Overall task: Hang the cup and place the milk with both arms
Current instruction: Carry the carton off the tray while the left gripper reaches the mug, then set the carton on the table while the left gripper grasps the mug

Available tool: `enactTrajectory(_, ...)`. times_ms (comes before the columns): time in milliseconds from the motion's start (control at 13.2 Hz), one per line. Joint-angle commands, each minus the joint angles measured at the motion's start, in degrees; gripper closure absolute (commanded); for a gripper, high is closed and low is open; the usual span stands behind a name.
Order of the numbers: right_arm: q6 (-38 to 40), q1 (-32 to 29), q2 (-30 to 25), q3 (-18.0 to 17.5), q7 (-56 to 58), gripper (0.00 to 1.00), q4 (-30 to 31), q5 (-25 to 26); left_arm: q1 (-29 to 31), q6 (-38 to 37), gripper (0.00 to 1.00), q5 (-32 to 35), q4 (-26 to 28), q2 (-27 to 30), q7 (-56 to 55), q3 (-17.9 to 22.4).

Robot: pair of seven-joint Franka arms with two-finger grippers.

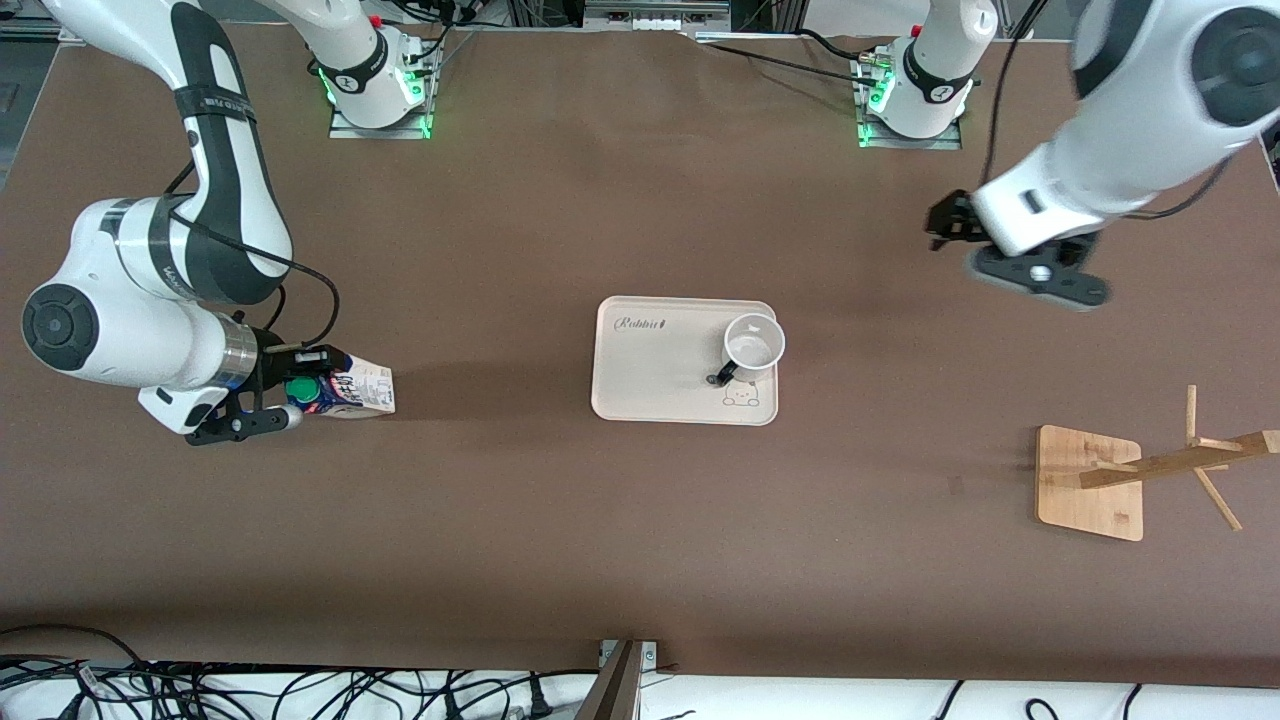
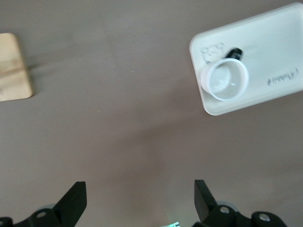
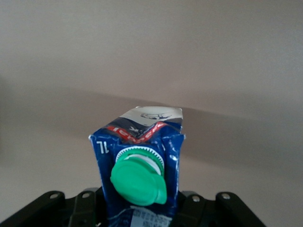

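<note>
The cup (image 1: 753,343) stands upright on a beige tray (image 1: 650,385) at mid-table, its black handle toward the front camera and the right arm's end. It also shows in the left wrist view (image 2: 225,80). The milk (image 1: 345,388), blue and white with a green cap, is at the right arm's end of the table. My right gripper (image 1: 285,392) is opening around it, one finger on each side, and the cap faces the wrist. In the right wrist view the milk (image 3: 139,161) fills the space between the jaws of my right gripper (image 3: 142,210). My left gripper (image 1: 950,222) is open and empty over bare table at the left arm's end, as its wrist view (image 2: 139,198) also shows.
A wooden mug rack (image 1: 1090,483) with slanted pegs stands at the left arm's end, nearer the front camera than the tray. Its base shows in the left wrist view (image 2: 14,66). Cables lie along the table's front edge (image 1: 300,690).
</note>
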State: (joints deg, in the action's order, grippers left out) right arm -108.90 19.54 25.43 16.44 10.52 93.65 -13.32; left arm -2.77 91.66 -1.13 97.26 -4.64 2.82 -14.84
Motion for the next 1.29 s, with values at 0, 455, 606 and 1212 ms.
enactTrajectory(0,-6.5,0.8,-0.8,0.6,0.8,0.61,5.7,-0.9,-0.5,0.7,0.00,0.7,-1.7,-5.8,1.1,-5.4)
enactTrajectory(455,-6.8,0.7,-0.6,0.6,-0.1,0.00,3.9,-0.8,-12.7,16.0,0.00,17.1,-1.6,-17.2,3.2,-9.2)
enactTrajectory(606,-5.5,0.7,-2.1,0.7,-0.7,0.00,2.2,-0.1,-14.3,20.6,0.00,17.7,-1.1,-21.2,3.8,-9.2)
enactTrajectory(1212,13.3,0.6,-5.2,2.9,-0.6,0.00,-15.8,7.6,-16.4,25.1,0.00,23.5,2.3,-26.7,3.9,-8.8)
